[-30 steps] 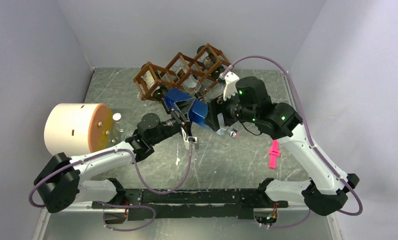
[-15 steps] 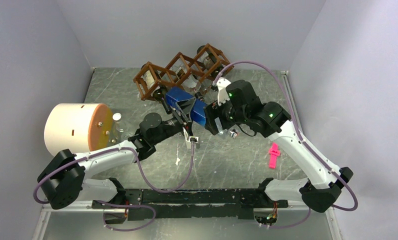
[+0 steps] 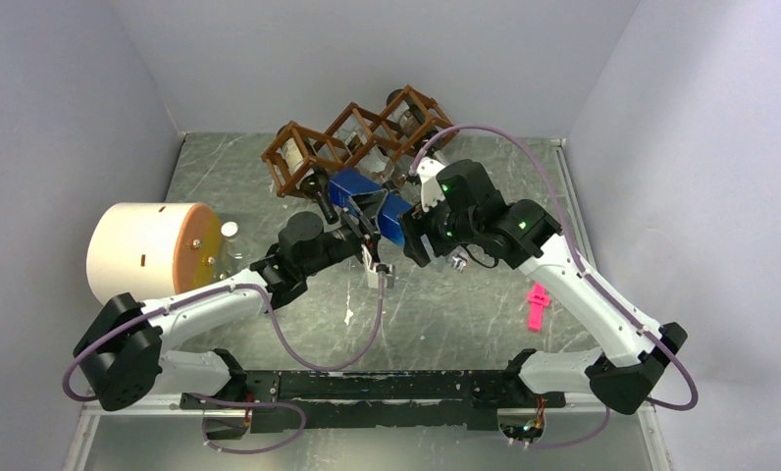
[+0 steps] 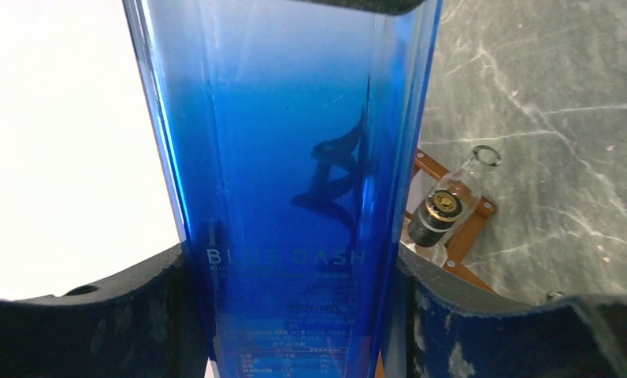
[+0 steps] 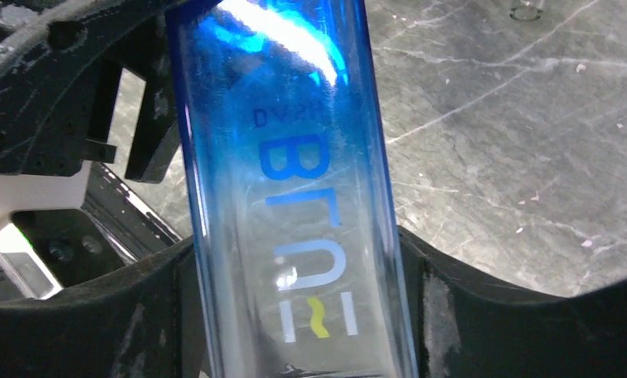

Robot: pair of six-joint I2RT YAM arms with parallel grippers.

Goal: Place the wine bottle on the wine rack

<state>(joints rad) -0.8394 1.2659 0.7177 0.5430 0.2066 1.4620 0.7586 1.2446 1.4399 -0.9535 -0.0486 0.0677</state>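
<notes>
Just 6 o'clock of the wine rack point(image 3: 352, 137), the left gripper point(image 4: 294, 299) is clamped on the blue wine bottle point(image 3: 345, 186). And the right gripper point(image 5: 294, 315) straddles it too, maybe squeezing, can't tell.

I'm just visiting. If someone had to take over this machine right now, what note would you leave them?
Left gripper: shut on the blue bottle.
Right gripper: fingers on both sides of the same bottle; firm grip unclear.
Bottle sits between both arms, at the near side of the wine rack, not in a cell.
Done: bottle picked up.
Left: slide it into the rack, let go.
</notes>
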